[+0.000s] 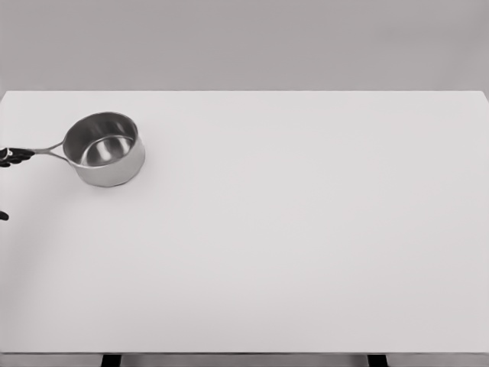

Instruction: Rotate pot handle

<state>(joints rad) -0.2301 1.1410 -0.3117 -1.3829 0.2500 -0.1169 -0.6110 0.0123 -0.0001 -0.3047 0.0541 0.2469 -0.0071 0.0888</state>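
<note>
**Pot's at the far left, and we can barely see our hand on it**

Starting at the fingers: there are dark bits right at the left edge of the head view, at the end of the handle [34,152], plus another dark speck lower down the same edge. That's probably our left hand [6,157], but so little of it shows that we can't tell whether the fingers are clamped on the handle, loose, or just next to it. The right hand isn't in view at all.

The pot [105,148] sits upright near the left end of the table [306,245], toward the back, empty, with its handle pointing straight left off toward the edge.

Doing this step well, as we see it: get a firm wrap on the far end of the metal handle, not the fork by the pot, then swing it in an arc around the pot's centre so the pot turns in place and doesn't skid. Keep it flat, because lifting the handle would tip it. It's close to the edge, so we'd sweep inward.

Count: one pot, one handle, one table, one hand partly visible.
</note>
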